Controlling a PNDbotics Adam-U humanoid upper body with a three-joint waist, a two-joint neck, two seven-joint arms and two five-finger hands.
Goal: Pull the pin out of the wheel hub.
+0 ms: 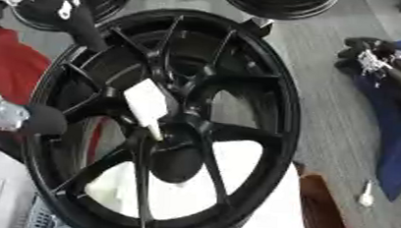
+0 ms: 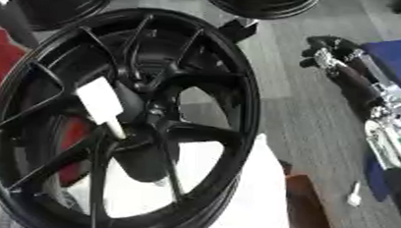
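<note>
white flat-headed pin [image 1: 151, 106] in black spoked wheel hub [image 1: 179, 129] | axis slants down-right | right hand [image 2: 327, 53] open, empty, well right | left hand [image 1: 42, 4] nearer, grip unclear

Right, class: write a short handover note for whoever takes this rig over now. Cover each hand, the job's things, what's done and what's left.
Left hand: at the wheel's left rim; whether its fingers are curled cannot be told.
Right hand: off to the right, away from the wheel, fingers open, holding nothing.
Wheel: black, spoked, fills the middle of the view.
Pin: white block with a thin stem running into the hub; neither hand touches it.
Done: nothing visible.
Left: grip the pin and pull it out.
</note>
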